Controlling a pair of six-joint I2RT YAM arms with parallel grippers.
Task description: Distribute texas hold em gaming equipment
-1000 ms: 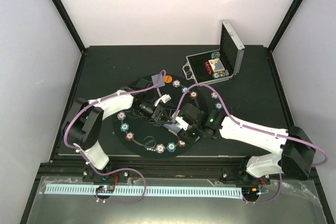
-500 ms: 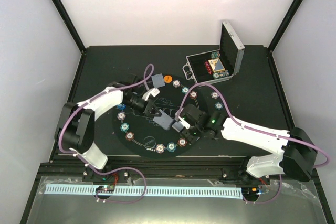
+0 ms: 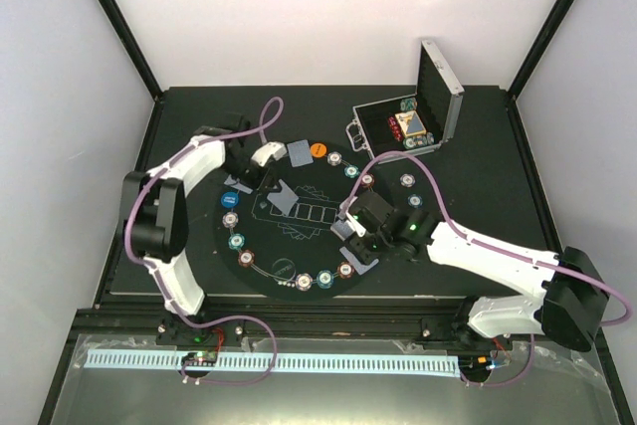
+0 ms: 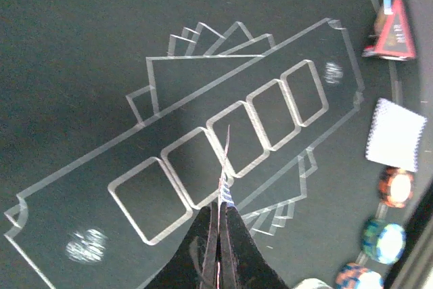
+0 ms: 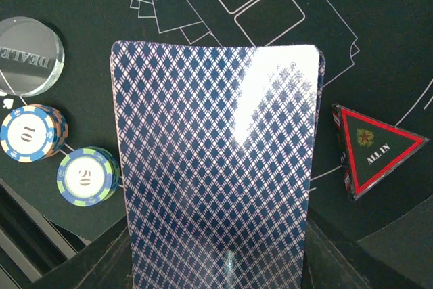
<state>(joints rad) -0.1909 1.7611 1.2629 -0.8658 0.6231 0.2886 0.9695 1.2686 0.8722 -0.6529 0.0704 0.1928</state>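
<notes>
- left gripper (image 4: pixel 220 233) pinched tight on one playing card (image 4: pixel 225 160), seen edge-on, long axis pointing away from the fingers, over the mat (image 4: pixel 81 65), far-left of centre
- right gripper (image 3: pixel 354 227) part-closed on card stack (image 5: pixel 216 167), backs up, long axis straight out, near-right, beside red triangle marker (image 5: pixel 375 147)

Lab enclosure: white panels (image 3: pixel 328 17), black frame posts (image 3: pixel 112 22).
</notes>
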